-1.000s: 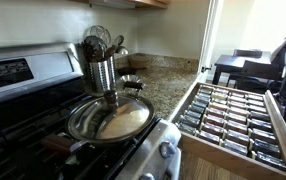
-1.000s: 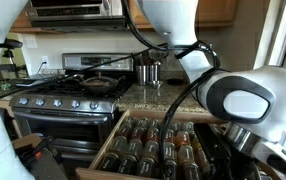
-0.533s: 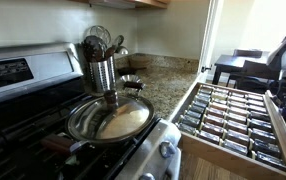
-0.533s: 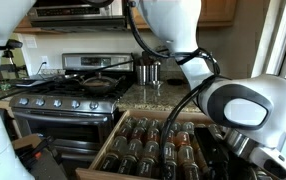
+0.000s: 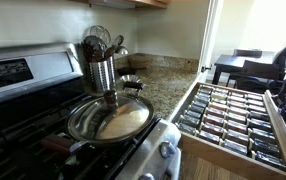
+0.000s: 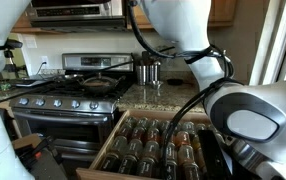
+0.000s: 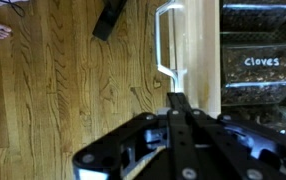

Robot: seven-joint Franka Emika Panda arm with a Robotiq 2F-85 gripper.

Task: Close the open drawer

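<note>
Kitchen, wood floor [image 7: 63, 80] below: the drawer [image 5: 285, 135] stands pulled out, stove [image 5: 13, 70] beside it, jars [image 7: 258, 65] exposed. The gripper [image 7: 178, 105] hangs just outside its front, near its white handle [image 7: 166, 45], seemingly placed to push. Clenched or released? Clenched.

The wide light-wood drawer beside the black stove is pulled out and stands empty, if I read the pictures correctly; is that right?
Not quite. The wide light-wood drawer beside the black stove is pulled out, but it is not empty. Both exterior views show it filled with rows of small jars, and the wrist view shows a jar labelled cloves.
</note>
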